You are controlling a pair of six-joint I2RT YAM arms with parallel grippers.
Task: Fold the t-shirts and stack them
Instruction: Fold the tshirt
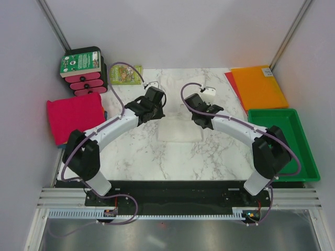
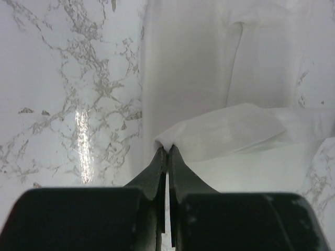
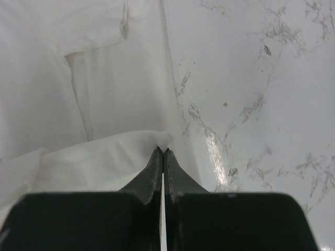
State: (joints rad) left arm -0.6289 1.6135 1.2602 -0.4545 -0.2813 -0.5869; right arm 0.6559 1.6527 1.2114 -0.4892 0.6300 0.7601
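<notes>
A thin white t-shirt [image 1: 180, 128] lies spread on the marble table between my two arms. My left gripper [image 1: 155, 98] is shut on the shirt's left corner and lifts it; the pinched cloth [image 2: 220, 130] shows just past the gripper [image 2: 167, 149] in the left wrist view. My right gripper [image 1: 194, 104] is shut on the shirt's right corner; in the right wrist view the gripper [image 3: 162, 150] pinches a raised fold of the white cloth [image 3: 104, 157]. A folded magenta-pink t-shirt [image 1: 75, 115] lies at the left edge, with a blue one barely showing under it.
A green plastic tray [image 1: 309, 157] stands at the right. A flat orange sheet [image 1: 257, 86] lies at the back right over a red one. A black and pink box stack [image 1: 84, 70] and a green booklet [image 1: 125, 74] sit at the back left.
</notes>
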